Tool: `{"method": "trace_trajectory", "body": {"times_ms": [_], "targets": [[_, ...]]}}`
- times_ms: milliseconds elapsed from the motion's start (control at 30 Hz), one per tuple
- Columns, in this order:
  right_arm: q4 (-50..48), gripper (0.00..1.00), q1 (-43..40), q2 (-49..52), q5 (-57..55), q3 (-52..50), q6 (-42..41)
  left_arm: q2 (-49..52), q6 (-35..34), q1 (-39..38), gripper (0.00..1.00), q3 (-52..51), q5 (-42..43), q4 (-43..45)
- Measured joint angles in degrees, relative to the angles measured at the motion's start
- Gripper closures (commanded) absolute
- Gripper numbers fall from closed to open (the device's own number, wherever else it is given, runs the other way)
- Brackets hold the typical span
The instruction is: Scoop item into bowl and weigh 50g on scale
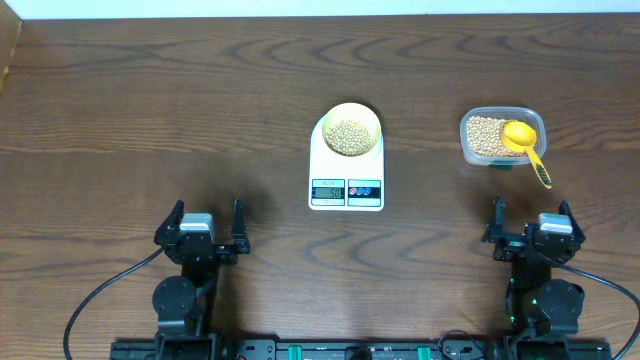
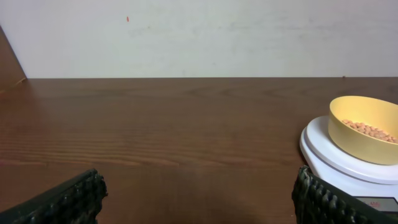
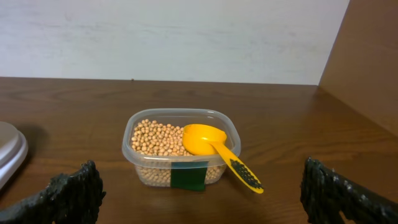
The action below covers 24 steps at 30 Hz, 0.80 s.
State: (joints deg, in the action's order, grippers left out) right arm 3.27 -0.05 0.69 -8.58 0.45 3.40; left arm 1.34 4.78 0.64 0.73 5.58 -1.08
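Note:
The white scale sits mid-table with the pale-yellow bowl on its platform, tan beans inside. The left wrist view shows the same bowl on the scale at right. A clear tub to the right holds more beans and a bright-yellow scoop, its handle sticking out over the rim. My left gripper is open near the front edge, left of the scale. My right gripper is open in front of the tub, nothing between its fingers.
A raised wooden board borders the table's right side, and another stands at the far left. A pale wall runs along the back. Cables trail from both grippers at the front edge.

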Motion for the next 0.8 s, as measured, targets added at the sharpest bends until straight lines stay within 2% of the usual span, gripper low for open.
{"method": "trace_trajectory", "body": {"times_ms": [800], "targets": [[0.0, 0.01, 0.0, 0.0, 0.0, 0.0, 0.0, -0.6, -3.3, 0.0, 0.02, 0.2, -2.5, -0.4]]}}
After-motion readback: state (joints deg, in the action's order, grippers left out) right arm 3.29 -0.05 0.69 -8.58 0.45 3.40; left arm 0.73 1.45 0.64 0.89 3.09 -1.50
